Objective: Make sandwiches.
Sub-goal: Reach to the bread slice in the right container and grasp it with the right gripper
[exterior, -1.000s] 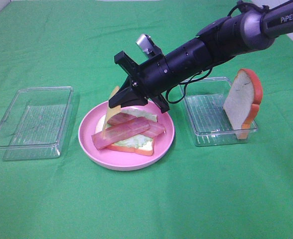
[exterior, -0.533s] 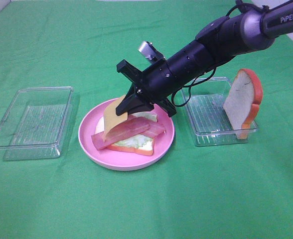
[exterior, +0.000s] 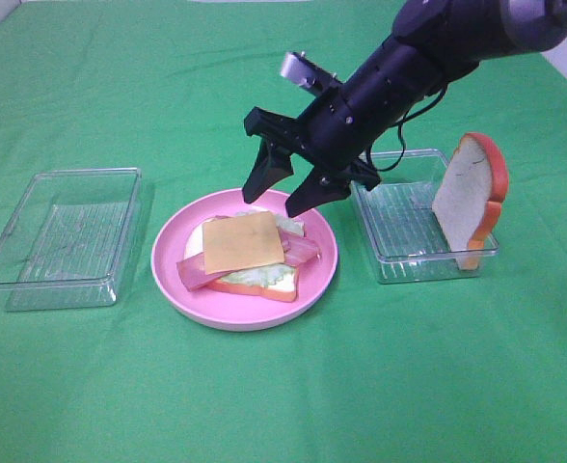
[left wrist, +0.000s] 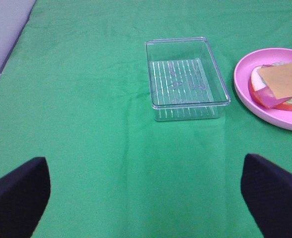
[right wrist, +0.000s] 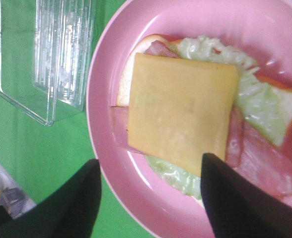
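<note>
On the green table (exterior: 264, 395), near the middle, sits a round pink plate (exterior: 173, 280) with a half-built sandwich: a bread slice (exterior: 264, 286) at the bottom, a lettuce leaf (exterior: 255, 275) on it, pink meat strips (exterior: 195, 275) across that, and a yellow cheese slice (exterior: 242, 241) lying flat on top. Just above the plate's far right edge hangs the right pincer (exterior: 285, 193) — spread apart, holding nothing, its two dark fingers clear of the cheese. From the right wrist view the cheese slice (right wrist: 181, 111) covers most of the meat, with lettuce (right wrist: 265, 109) showing around its edges.

Right of the plate is a clear plastic tray (exterior: 399, 231); a second bread slice (exterior: 469, 198), white with an orange-brown crust, stands upright against the tray's right wall. Well to the left of the plate lies another clear tray (exterior: 62, 241), with nothing in it.

The left pincer (left wrist: 146, 198) shows only in its own wrist view — its fingers are spread wide over bare green cloth, apart from the left tray (left wrist: 185, 74) and the plate (left wrist: 245, 94).
</note>
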Available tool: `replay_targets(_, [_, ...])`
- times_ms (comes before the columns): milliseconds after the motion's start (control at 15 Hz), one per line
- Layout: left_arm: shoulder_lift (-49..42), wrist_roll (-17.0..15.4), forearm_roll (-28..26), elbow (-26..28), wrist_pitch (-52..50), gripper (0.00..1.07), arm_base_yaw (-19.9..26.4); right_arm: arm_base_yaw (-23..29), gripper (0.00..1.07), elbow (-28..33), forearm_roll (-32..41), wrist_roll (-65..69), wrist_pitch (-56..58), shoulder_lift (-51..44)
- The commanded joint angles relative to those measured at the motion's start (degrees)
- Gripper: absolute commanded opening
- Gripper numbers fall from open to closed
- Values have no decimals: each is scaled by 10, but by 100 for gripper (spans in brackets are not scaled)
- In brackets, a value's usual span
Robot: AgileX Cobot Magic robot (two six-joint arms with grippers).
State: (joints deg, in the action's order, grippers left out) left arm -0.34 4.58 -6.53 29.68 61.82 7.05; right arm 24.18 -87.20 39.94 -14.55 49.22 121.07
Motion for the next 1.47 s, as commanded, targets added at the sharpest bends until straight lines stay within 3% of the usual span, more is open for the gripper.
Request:
replay_targets(67, [-10,-3,-1,-1,0,98,1,-1,82,-25,-91,53,32,-31])
replay_targets(200, [-10,-3,-1,-1,0,98,1,-1,99,-72,-170,106,83,-54])
replay_targets(400, [-10,-3,-1,-1,0,98,1,-1,100,-158,-305,239,171,-70])
replay_targets(600, [-10,-3,-1,-1,0,98,1,-2,99,-205,-362,267,252,-70])
replay_targets(933, [-10,-3,-1,-1,0,98,1,-18,99,-208,-399,273,271,-85])
replay_targets(1133, [-10,-3,-1,-1,0,98,1,-85,99,-163,-394,270,271,-92])
replay_targets(1467, [-10,-3,-1,-1,0,98,1,-136,99,-142,-394,257,271,-89])
